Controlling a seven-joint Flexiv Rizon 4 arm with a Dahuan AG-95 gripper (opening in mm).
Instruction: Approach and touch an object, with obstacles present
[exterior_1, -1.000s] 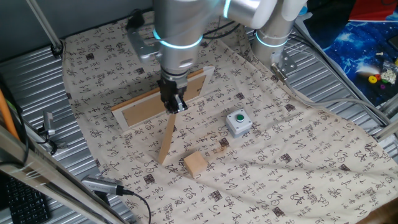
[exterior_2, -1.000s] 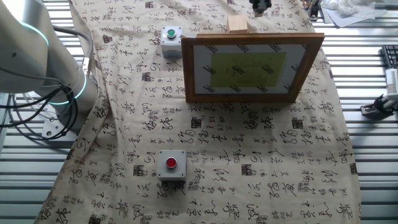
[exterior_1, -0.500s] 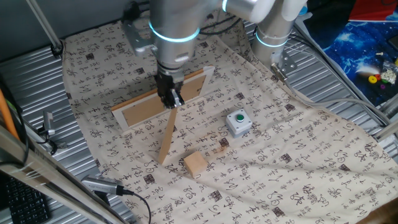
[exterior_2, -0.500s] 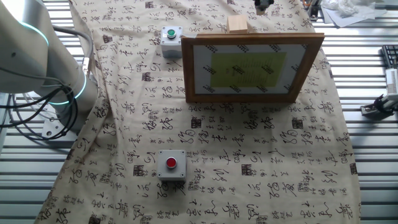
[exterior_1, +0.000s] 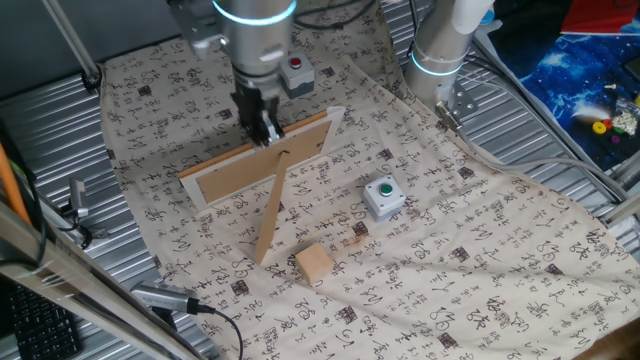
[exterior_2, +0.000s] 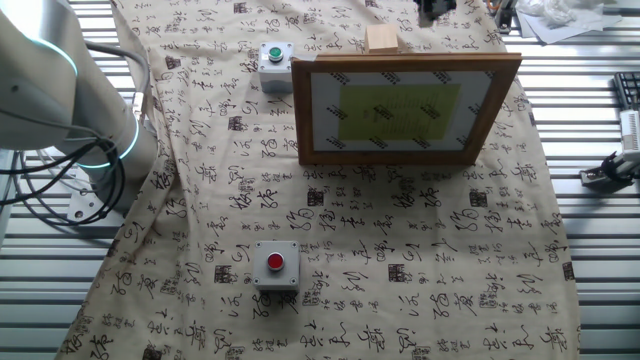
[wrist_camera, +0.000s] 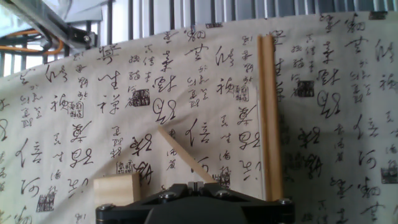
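The plain light-wood cube (exterior_1: 314, 263) lies on the patterned cloth near the front, just past the foot of the prop leg (exterior_1: 270, 215). It also shows in the other fixed view (exterior_2: 381, 40) and at the lower left of the hand view (wrist_camera: 116, 190). My gripper (exterior_1: 262, 125) is shut and empty. It hangs over the upper edge of the picture frame back (exterior_1: 245, 170), well away from the cube. In the other fixed view only its tip (exterior_2: 432, 8) shows, at the top edge. In the hand view the gripper (wrist_camera: 194, 185) sits at the bottom edge.
A grey box with a green button (exterior_1: 383, 196) stands right of the prop leg. A grey box with a red button (exterior_1: 294, 72) sits behind the frame, close to the arm. The frame's edge (wrist_camera: 269, 112) and prop leg (wrist_camera: 183, 155) cross the hand view. Metal rails border the cloth.
My gripper has risen and moved back and to the left, from over the prop leg's top to over the frame's upper edge. The red button box has come into sight behind the arm.
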